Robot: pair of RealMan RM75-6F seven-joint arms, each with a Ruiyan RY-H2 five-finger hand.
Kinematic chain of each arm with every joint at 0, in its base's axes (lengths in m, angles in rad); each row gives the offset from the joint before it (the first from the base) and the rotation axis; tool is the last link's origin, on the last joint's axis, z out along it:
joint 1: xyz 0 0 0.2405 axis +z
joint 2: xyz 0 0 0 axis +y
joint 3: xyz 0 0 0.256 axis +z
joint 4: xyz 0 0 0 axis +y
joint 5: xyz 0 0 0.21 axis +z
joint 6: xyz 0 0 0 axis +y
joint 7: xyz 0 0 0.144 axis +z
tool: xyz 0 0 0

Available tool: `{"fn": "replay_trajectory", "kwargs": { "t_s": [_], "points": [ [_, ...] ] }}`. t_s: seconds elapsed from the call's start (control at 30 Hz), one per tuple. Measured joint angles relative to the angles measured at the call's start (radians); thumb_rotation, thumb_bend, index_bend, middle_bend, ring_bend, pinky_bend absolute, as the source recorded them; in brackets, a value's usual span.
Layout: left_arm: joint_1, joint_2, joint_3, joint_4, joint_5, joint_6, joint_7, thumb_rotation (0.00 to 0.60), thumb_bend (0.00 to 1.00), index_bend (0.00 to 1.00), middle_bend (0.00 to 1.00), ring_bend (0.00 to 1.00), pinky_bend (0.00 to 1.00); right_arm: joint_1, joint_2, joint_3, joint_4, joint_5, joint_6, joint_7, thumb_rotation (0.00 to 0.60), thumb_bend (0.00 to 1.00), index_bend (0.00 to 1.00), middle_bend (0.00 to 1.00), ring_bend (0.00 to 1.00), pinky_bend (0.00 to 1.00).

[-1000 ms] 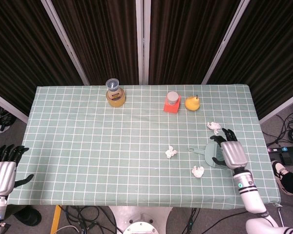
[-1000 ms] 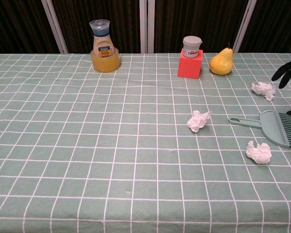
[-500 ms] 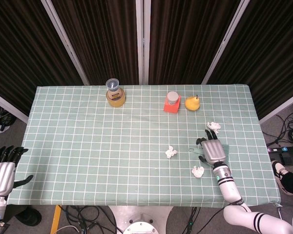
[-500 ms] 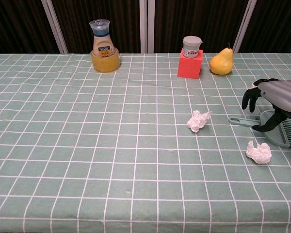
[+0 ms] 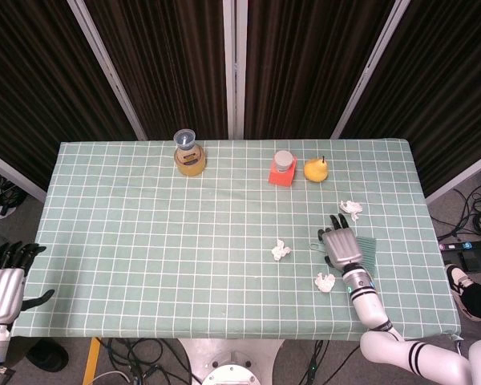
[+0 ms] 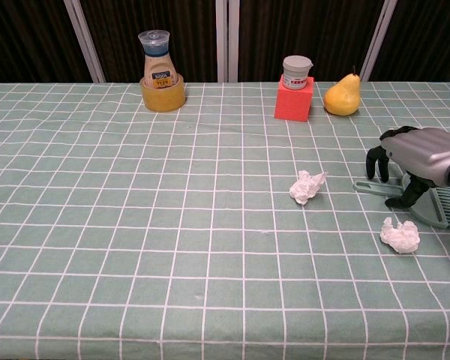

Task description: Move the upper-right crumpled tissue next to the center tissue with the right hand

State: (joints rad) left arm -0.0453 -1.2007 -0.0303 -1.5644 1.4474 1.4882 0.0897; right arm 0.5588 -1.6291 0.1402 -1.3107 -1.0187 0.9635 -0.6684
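Upper-right crumpled tissue (image 5: 351,208) lies untouched on the table (image 5: 144,241), just beyond the right hand (image 5: 339,245). That hand is empty, fingers apart, over the dustpan (image 5: 367,250). Center tissue (image 5: 280,250) lies well apart, leftward.

R hand (image 6: 412,161) hides upper-right tissue in chest view.

bottle (image 5: 187,151) back-left | jar (image 5: 283,161) on block (image 5: 281,176) | pear (image 5: 316,169) right of block

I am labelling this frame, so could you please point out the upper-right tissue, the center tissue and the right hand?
upper-right tissue (image 5: 352,208), head view, its middle.
center tissue (image 6: 307,186), chest view, its middle.
right hand (image 6: 415,154), chest view, its back.
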Motion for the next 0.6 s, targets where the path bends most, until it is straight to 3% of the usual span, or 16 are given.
{"fn": "replay_trajectory", "kwargs": {
  "t_s": [0.6],
  "points": [
    [0.000, -0.006, 0.000, 0.013, -0.007, -0.012, -0.011, 0.600, 0.01, 0.20, 0.17, 0.11, 0.08, 0.034, 0.020, -0.030, -0.047, 0.067, 0.017, -0.087, 0.600, 0.22, 0.39, 0.45, 0.08, 0.00]
  ]
}}
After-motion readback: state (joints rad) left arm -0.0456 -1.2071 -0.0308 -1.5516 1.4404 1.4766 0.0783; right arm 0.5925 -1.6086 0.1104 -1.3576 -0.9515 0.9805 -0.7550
